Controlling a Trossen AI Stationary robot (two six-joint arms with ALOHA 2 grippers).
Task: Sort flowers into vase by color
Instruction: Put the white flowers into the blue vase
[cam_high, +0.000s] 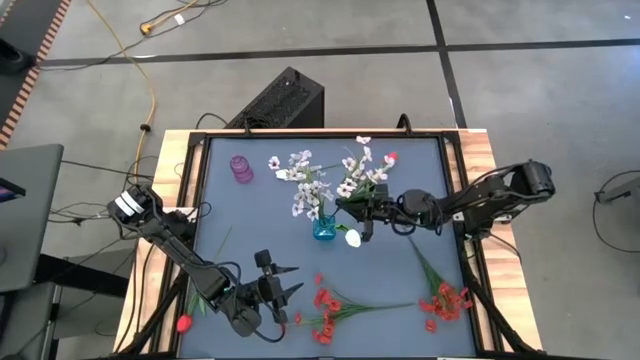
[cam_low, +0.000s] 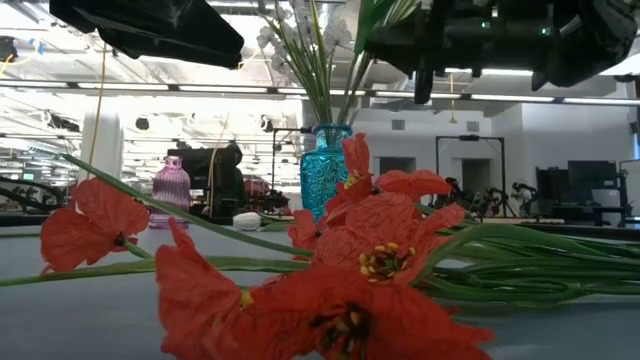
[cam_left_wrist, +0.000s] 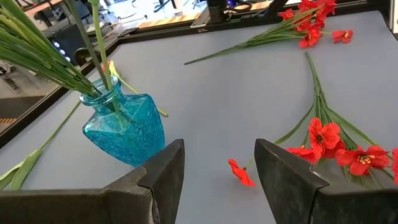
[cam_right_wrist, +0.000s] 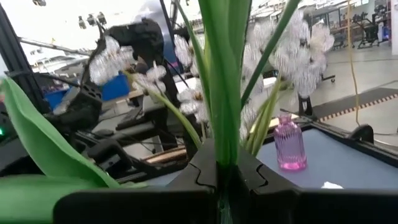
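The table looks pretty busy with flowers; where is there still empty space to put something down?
Bare mat lies between the purple vase and the left gripper, and beside the blue vase toward the red flowers. It is crowded around the blue vase, where the right gripper holds white flowers, and along the near edge.

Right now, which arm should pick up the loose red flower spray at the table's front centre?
Left. The left gripper hangs open beside that red artificial flower spray, while the right gripper is shut on green stems at the blue glass vase.
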